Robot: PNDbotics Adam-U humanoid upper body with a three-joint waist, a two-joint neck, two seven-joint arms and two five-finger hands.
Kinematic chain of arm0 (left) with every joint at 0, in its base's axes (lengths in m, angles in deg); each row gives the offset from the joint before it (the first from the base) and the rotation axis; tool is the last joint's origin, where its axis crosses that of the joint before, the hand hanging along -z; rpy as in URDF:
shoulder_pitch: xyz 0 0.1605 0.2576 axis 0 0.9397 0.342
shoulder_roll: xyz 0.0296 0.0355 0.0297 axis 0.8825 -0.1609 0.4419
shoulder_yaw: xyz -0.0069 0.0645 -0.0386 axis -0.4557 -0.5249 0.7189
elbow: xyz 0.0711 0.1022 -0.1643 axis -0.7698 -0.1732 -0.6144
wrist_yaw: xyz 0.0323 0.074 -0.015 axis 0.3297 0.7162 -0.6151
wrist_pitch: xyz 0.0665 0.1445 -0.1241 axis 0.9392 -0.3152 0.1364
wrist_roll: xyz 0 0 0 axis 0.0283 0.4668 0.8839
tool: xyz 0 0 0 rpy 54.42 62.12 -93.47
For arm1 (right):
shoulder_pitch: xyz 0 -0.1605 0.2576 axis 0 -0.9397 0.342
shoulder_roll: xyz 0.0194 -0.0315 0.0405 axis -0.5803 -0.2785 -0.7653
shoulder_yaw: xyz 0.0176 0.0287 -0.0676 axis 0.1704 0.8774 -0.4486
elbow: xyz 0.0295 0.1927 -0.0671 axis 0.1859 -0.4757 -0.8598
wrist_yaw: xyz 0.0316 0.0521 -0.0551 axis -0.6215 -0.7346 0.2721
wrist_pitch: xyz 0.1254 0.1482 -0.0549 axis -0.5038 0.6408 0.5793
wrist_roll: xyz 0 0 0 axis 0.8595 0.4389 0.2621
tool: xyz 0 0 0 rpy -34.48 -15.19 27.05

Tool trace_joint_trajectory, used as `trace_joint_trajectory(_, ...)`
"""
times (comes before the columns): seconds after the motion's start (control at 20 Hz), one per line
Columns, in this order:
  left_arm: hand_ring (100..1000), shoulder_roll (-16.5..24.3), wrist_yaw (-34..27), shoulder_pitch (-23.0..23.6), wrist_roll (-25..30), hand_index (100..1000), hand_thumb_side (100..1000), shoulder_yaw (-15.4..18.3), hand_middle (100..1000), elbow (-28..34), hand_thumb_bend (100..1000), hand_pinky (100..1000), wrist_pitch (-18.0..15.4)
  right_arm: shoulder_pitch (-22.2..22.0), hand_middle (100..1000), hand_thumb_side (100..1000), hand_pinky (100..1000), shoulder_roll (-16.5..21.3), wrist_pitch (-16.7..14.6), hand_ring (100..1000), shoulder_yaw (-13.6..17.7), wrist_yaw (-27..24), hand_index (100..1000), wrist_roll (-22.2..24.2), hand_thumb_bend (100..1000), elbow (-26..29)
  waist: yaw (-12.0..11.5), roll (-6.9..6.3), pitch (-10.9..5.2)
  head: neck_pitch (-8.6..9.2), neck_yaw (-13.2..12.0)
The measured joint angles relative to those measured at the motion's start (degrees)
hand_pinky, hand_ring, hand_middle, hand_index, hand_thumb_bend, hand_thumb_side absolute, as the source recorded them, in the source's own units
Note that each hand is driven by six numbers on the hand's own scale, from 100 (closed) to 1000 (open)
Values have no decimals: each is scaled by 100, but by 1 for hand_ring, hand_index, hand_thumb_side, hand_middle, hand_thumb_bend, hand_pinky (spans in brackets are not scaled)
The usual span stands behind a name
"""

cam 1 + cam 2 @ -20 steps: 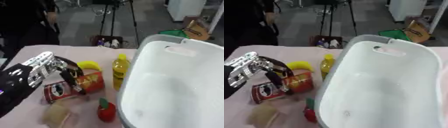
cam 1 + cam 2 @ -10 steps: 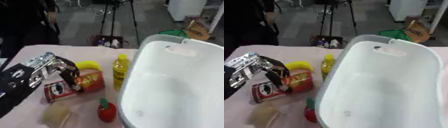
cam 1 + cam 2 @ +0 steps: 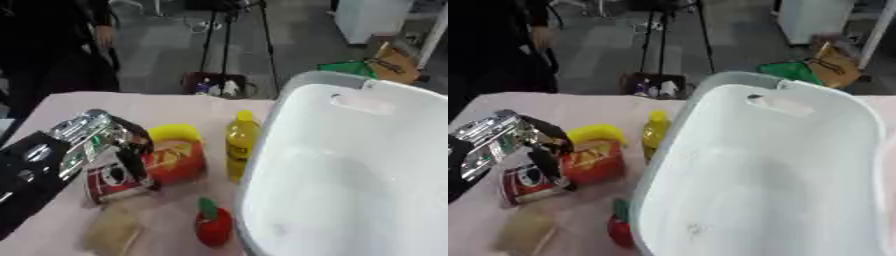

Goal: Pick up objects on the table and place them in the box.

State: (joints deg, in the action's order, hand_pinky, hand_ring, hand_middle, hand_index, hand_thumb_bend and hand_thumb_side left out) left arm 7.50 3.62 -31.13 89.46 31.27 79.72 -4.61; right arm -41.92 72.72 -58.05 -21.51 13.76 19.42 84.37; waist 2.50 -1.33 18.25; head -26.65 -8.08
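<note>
A red crisp can (image 3: 153, 168) lies on its side on the pink table (image 3: 175, 107). My left hand (image 3: 92, 140) hovers over its left end, fingers curled around the can's base. A yellow banana-like piece (image 3: 173, 133) lies just behind the can. A yellow bottle (image 3: 241, 143) stands upright against the wall of the big white box (image 3: 350, 165). A red apple-like toy (image 3: 213, 226) sits near the front, beside a tan bread-like piece (image 3: 112, 229). The box is empty inside. My right hand shows in neither view.
Beyond the table's far edge stand a tripod (image 3: 234, 40) and a small bin of bottles (image 3: 215, 86) on the floor. A person in black (image 3: 61, 45) stands at the far left. The box fills the right half of the table.
My left hand has shifted slightly over the can's end. The objects on the table have stayed put.
</note>
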Motion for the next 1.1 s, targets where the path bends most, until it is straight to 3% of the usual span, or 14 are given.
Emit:
trace_joint_trajectory(0.65, 750, -1, -503, 69, -12, 793, 658, -72, 633, 51, 562, 803, 339, 2, 550, 701, 715, 0, 0, 532, 2, -4, 693, 0, 100, 0, 25, 2, 15, 2, -3)
trace_joint_trajectory(0.85, 708, -1, -523, 83, -21, 746, 659, -72, 585, 90, 521, 766, 451, 2, 550, 702, 716, 0, 0, 533, 2, -5, 693, 0, 100, 0, 27, 3, 17, 3, -3)
trace_joint_trajectory(0.9, 670, -1, -523, 86, -23, 711, 679, -72, 552, 106, 463, 734, 482, 2, 550, 702, 716, 0, 0, 533, 2, -5, 693, 0, 100, 0, 27, 4, 19, 3, -3)
trace_joint_trajectory(1.0, 670, -1, -518, 86, -31, 711, 679, -69, 552, 144, 463, 734, 548, 3, 550, 702, 716, 0, 0, 533, 2, -5, 693, 0, 100, 0, 27, 5, 20, 3, -3)
trace_joint_trajectory(1.05, 638, -1, -507, 86, -34, 690, 693, -65, 534, 167, 407, 701, 580, 3, 551, 703, 716, 0, 0, 533, 2, -5, 693, 0, 100, 0, 27, 5, 20, 3, -3)
trace_joint_trajectory(1.1, 638, -1, -490, 86, -36, 690, 693, -56, 534, 189, 407, 701, 611, 3, 551, 703, 716, 0, 0, 533, 2, -5, 693, 0, 100, 0, 27, 5, 20, 4, -3)
